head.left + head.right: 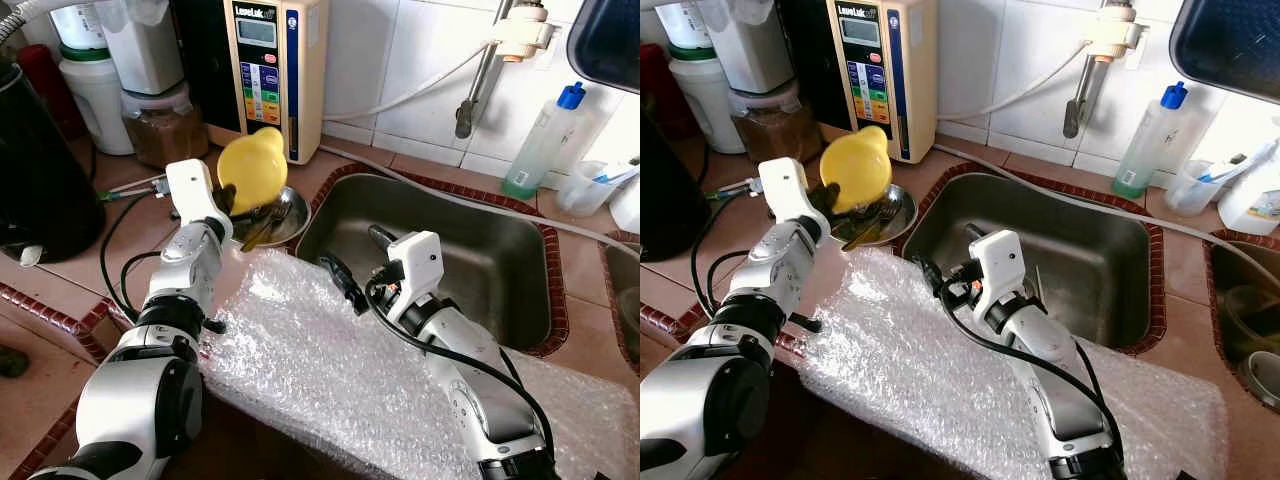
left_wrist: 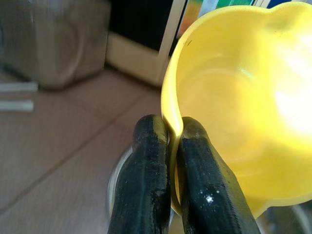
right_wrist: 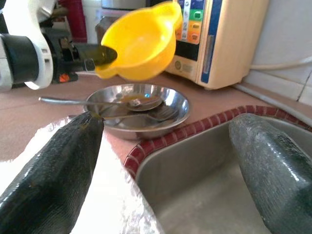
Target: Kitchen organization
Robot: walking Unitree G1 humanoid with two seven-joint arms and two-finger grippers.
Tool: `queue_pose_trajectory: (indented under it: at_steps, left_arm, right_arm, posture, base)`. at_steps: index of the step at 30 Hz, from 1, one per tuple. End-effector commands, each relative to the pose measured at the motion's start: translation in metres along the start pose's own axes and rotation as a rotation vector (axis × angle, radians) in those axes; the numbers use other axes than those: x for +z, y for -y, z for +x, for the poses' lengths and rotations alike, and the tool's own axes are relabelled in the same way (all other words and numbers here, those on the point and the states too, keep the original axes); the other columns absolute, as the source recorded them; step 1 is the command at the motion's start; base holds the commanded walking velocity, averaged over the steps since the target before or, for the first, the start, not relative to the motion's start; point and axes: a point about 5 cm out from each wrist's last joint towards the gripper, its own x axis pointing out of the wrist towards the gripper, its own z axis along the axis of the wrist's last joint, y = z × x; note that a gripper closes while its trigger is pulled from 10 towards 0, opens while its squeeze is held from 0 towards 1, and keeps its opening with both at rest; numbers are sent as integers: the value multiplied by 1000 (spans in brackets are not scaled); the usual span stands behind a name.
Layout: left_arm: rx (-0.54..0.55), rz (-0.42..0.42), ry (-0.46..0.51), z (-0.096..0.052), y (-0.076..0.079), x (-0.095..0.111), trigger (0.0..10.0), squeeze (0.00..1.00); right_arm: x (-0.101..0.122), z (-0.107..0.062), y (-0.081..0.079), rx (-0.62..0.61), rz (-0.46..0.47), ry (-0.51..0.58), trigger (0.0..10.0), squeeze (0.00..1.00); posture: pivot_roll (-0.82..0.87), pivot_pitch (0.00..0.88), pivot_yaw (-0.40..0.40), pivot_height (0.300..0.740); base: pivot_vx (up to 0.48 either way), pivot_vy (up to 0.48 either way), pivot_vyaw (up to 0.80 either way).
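My left gripper (image 1: 228, 200) is shut on the rim of a yellow plastic bowl (image 1: 253, 168) and holds it tilted in the air above a steel dish (image 3: 168, 105). The two black fingers (image 2: 151, 180) pinch the yellow bowl's (image 2: 234, 102) wall between them. A spoon and a fork (image 3: 134, 103) lie in that dish, which sits on the red tiled counter left of the sink (image 1: 470, 260). My right gripper (image 1: 362, 270) stands open over the sink's near left corner, pointing toward the dish, with nothing between its fingers (image 3: 53, 170).
A sheet of bubble wrap (image 1: 330, 370) covers the counter's front edge. Behind the dish stand a cream water ioniser (image 1: 275, 70), jars (image 1: 165, 125) and a black appliance (image 1: 40, 170). A tap (image 1: 480, 80), a spray bottle (image 1: 545, 140) and a plastic cup (image 1: 585, 185) are beyond the sink.
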Motion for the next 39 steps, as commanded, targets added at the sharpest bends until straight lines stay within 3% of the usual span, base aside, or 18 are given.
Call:
queue_pose_trajectory:
  at_steps: [1,9,16,25,30,31,32,33,39]
  left_arm:
    - [-47,43,49,-1,13,2,0,0]
    - [-185,123,73,-10,47,-11,0,0]
    - [-285,130,85,-18,74,-19,0,0]
    - [-384,109,153,-29,102,-16,0,0]
    - [-406,103,180,-34,107,-13,0,0]
    - [-403,98,185,-35,106,-13,0,0]
    - [-402,96,186,-35,107,-13,0,0]
    - [-408,92,184,-36,107,-13,0,0]
    - [-445,94,184,-40,112,-15,0,0]
  right_arm:
    - [10,3,10,-66,2,54,10000,0]
    - [35,11,26,-154,132,175,10000,0]
    - [37,15,25,-152,200,193,10000,0]
    - [28,35,27,-261,174,135,10000,0]
    - [29,39,47,-405,95,120,10000,0]
    - [29,40,50,-426,91,117,5176,0]
    - [29,40,54,-449,95,116,5176,0]
    - [29,41,60,-476,122,118,0,0]
    - [33,48,70,-508,154,132,0,0]
  posture:
    - [-7,0,-13,740]
    - [-4,0,-16,740]
    - [-8,0,-18,740]
    - [-3,0,-24,740]
    - [-2,0,-29,740]
    - [-2,0,-29,740]
    - [-2,0,-30,740]
    - [-1,0,-30,740]
    - [4,0,-30,740]
  base:
    - [0,0,0]
    - [0,0,0]
    - [0,0,0]
    - [0,0,0]
    - [0,0,0]
    - [0,0,0]
    - [0,0,0]
    - [0,0,0]
    - [0,0,0]
